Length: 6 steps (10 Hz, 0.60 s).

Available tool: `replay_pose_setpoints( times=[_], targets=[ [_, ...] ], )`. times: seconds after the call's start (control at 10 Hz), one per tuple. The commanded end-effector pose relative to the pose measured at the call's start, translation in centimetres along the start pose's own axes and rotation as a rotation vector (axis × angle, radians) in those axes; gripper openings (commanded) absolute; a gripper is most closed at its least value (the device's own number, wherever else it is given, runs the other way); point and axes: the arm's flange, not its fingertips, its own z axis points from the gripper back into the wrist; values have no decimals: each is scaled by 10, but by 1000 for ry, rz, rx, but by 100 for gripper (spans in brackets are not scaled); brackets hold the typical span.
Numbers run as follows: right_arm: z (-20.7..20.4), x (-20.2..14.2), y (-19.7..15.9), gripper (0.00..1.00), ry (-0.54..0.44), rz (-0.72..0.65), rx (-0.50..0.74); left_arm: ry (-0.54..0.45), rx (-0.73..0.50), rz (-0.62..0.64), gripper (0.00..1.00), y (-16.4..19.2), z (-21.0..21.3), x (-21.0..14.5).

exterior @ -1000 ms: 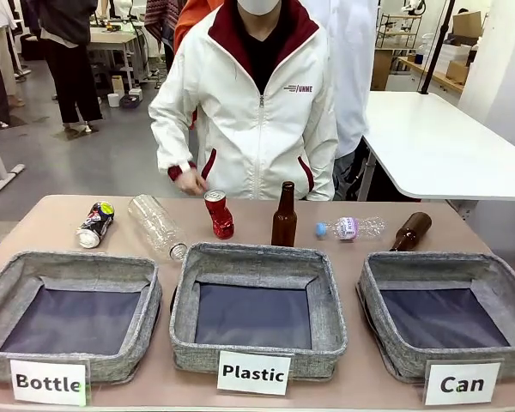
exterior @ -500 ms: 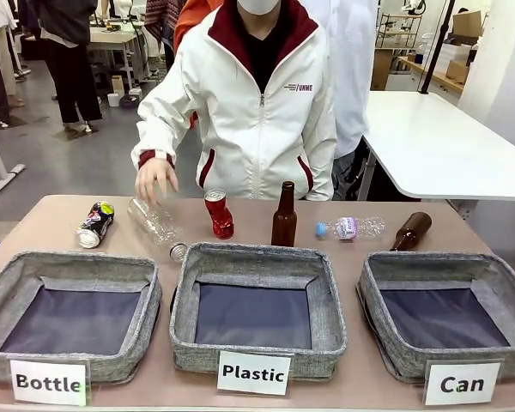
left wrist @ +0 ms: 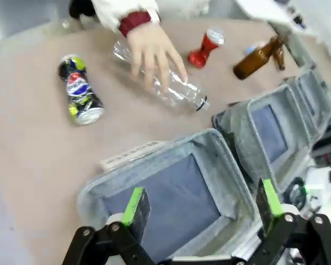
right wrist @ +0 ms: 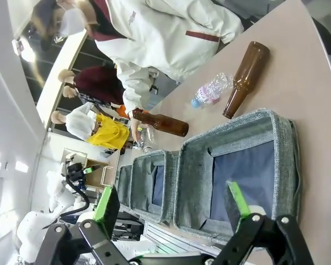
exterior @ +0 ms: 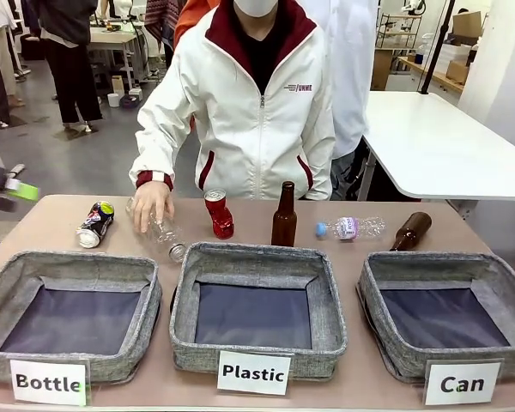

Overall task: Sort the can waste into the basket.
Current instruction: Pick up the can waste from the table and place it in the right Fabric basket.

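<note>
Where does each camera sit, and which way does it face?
Left wrist: above the Bottle basket, facing the person's hand on a clear bottle; open left tool at bottom.
Right wrist: rolled, over the Can basket, looking along the table; open right tool at bottom.
Front: between the arms, facing the person across the baskets.
Front and left wrist share that hand, red can, printed can.

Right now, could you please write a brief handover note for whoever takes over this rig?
Left gripper: open, empty, near the Bottle basket.
Right gripper: open, empty, near the Can basket.
Red can: upright on the table behind the Plastic basket.
Dark printed can: lying behind the Bottle basket.
Person's hand rests on a clear plastic bottle.
Done: nothing; Can basket empty.
Left: both cans.
</note>
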Motion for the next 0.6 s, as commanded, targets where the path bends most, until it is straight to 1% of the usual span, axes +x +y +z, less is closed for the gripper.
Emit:
replay_pose_setpoints(
  times=[0.0, 0.1, 0.2, 0.3, 0.4, 0.5],
  targets=[
    [1, 4, 0, 100, -17, 31, 19, 66, 109, 27, 100, 11, -50, 25],
    [1, 4, 0, 100, -17, 31, 19, 16, 180, 26, 100, 4, -74, 35],
    [1, 4, 0, 100, -17, 31, 19, -66, 207, 50, 100, 6, -82, 40],
    [1, 4, 0, 100, -17, 31, 19, -73, 187, 80, 100, 18, -59, 35],
    [1, 4, 0, 100, -17, 31, 19, -78, 118, 84, 100, 39, -1, 20],
    [1, 4, 0, 100, -17, 31, 19, -119, 85, 92, 100, 61, 59, -8]
  ],
)
